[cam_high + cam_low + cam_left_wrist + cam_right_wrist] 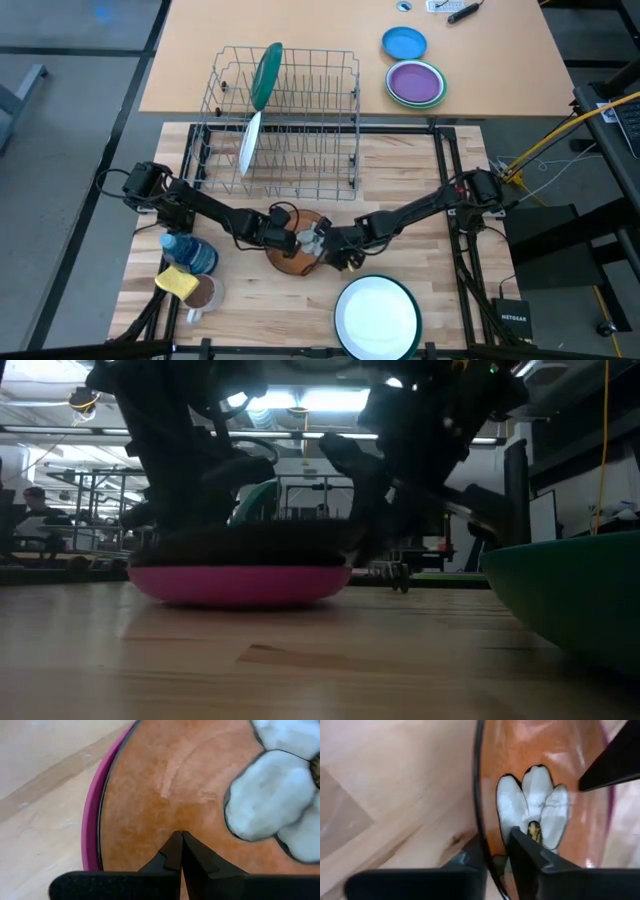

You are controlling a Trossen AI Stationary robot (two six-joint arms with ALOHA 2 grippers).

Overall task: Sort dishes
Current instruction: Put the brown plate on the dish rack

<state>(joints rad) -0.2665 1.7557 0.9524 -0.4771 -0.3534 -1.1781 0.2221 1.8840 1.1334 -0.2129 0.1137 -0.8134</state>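
you have both arms reaching in to the middle of the tabletop [400,180], meeting over the brown plate [295,250]. that brown plate, painted with a white flower, sits stacked on a pink dish [240,582], whose rim shows under it in the low view and along its edge in the left wrist view.

your right pincer [494,851] grips the rim of the brown plate: one finger lies on top, next to the flower, and the other sits outside and below the dark edge. your left pincer [181,851] is closed with its two tips pressed together, empty, resting over the brown surface on the far side from the right one.

near the front edge of the tabletop, to the right arm's side, the large white green-rimmed plate [376,316] lies flat. in the wire dish rack [330,170] behind the arms you can see a green dish [266,74] and a white plate [249,142], both standing on edge in the slots.

by the left arm's base sit a blue bottle [190,252], a yellow sponge [176,282] and a mug [205,295], close together. on the far table behind the rack, a bright-blue dish [404,44] and a purple dish [416,83] lie side by side.
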